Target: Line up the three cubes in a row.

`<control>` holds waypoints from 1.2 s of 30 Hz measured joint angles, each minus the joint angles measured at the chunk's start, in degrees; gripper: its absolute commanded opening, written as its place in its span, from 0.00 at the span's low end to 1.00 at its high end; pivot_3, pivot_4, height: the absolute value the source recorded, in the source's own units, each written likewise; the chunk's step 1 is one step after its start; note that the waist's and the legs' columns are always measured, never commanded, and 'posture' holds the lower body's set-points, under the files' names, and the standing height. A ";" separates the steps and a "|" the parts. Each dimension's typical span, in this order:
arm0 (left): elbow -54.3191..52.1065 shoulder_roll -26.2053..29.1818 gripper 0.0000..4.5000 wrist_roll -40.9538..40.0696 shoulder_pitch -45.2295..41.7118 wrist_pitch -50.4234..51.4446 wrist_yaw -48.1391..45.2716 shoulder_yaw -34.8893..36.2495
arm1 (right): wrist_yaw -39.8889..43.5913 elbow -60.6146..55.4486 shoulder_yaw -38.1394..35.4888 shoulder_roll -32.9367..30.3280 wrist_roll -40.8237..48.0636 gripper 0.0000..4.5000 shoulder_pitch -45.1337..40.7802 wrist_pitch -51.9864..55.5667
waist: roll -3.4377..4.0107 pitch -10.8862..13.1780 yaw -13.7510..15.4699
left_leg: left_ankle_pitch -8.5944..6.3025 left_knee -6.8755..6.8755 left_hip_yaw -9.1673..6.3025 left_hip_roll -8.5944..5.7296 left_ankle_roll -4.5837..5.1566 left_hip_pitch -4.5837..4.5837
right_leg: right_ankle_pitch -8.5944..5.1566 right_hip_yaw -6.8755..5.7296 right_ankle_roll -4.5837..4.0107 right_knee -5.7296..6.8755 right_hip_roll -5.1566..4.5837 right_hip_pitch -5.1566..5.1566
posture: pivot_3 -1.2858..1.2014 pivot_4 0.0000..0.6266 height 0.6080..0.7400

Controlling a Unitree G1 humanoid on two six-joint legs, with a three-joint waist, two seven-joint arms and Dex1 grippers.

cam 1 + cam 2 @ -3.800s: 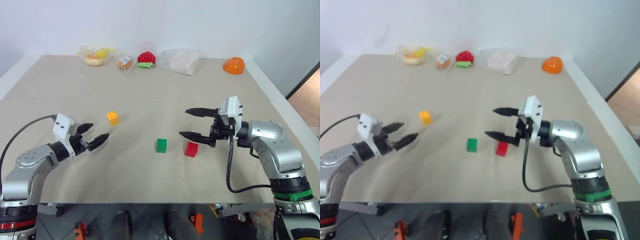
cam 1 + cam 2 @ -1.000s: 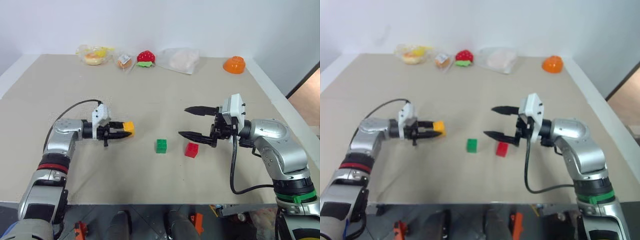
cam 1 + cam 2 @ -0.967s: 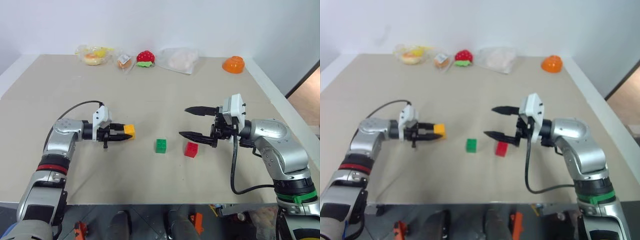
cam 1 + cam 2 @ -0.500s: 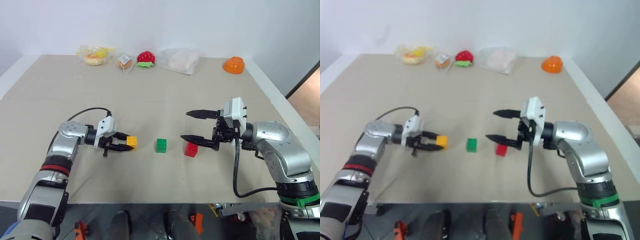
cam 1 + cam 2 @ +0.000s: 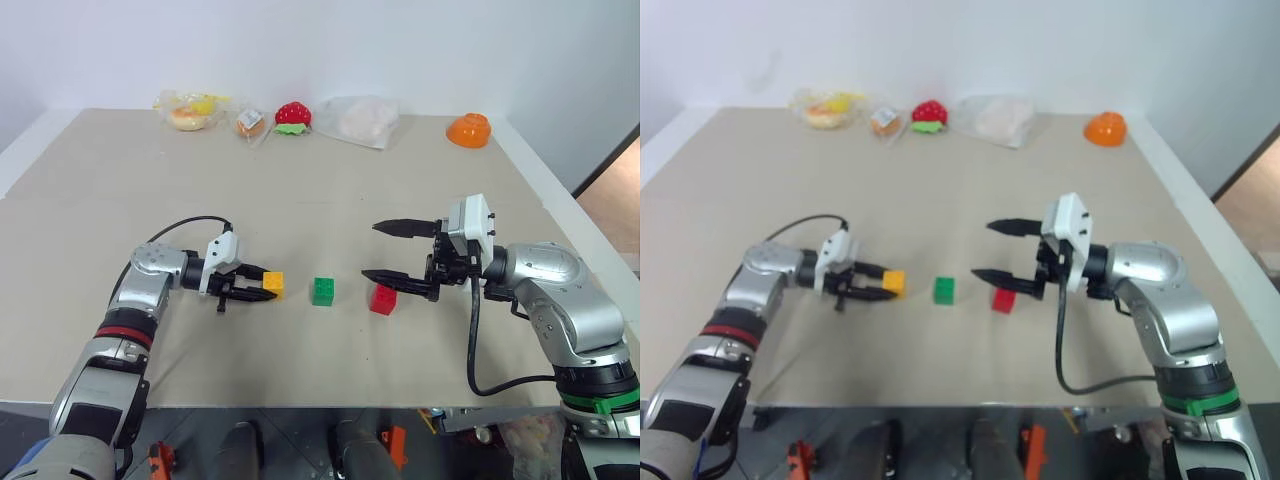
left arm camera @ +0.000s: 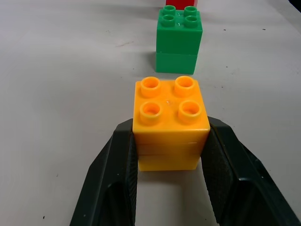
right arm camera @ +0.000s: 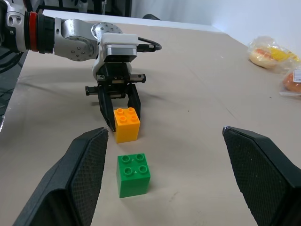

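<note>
Jaws on my left gripper [image 5: 262, 283] sit on either side of the yellow-orange cube [image 6: 170, 122], which rests on the table [image 5: 330, 190]; from the left wrist view the 2 black fingers [image 6: 111, 183] flank its lower sides, but I cannot tell whether they press it or stand slightly off. Just past it lies the green cube [image 5: 322, 291], apart from it by a small gap, and beyond that the red cube [image 5: 382, 299], so the 3 sit roughly in one line across the table's near half, the red one slightly nearer me. My right gripper [image 5: 388, 252] hovers above the red cube with its jaws spread wide, one finger over the other, pointing toward my left. Along the far edge I see a bagged yellow item [image 5: 190, 111], a small bagged orange item [image 5: 248, 123], a red strawberry toy [image 5: 292, 117], a clear plastic bag [image 5: 358, 121] and an orange bowl [image 5: 468, 130].
</note>
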 measured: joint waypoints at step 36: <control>-41.02 16.01 0.99 -17.64 34.28 40.56 26.38 25.14 | -0.23 7.79 -10.48 -5.17 -2.80 0.90 19.67 -2.70 | -0.02 0.00 0.35 | -0.09 -0.23 0.25 0.31 -0.10 0.02 | -0.30 -0.30 -0.22 -0.03 -0.16 -0.06 | 0.52 0.24 1.00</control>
